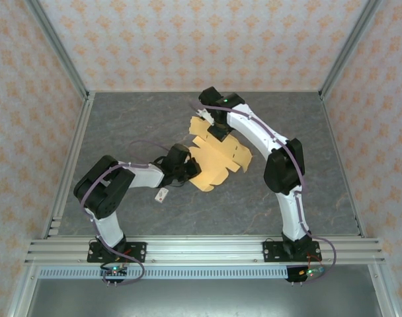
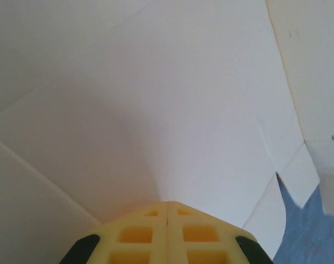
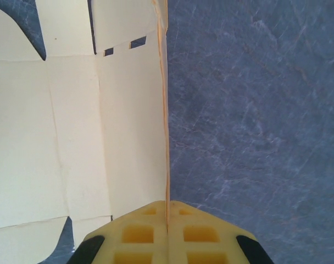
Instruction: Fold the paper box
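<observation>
Now, you have the paper box (image 1: 217,158) lying as an unfolded orange-tan die-cut sheet near the middle of the grey worktop (image 1: 135,125), its notched flaps spread toward the right and the far side. Your left hand (image 2: 167,208) sits at the sheet's near-left edge; its yellow fingers (image 2: 139,234) are pressed together, and the pale card rises in a curve straight out from between their tips, so it is clamped on the sheet. Your right hand (image 3: 167,208) reaches in at the sheet's far edge; its tips also meet, with a thin raised edge of the card running up from the seam between them, so it too is clamped on the paper box. From the right wrist you see the creased panels and a row of small slots to the left of that raised edge, and bare worktop to its right. A tiny white tag (image 1: 162,195) lies on the worktop beside your left arm, just off the sheet's near-left corner and not touching it.
</observation>
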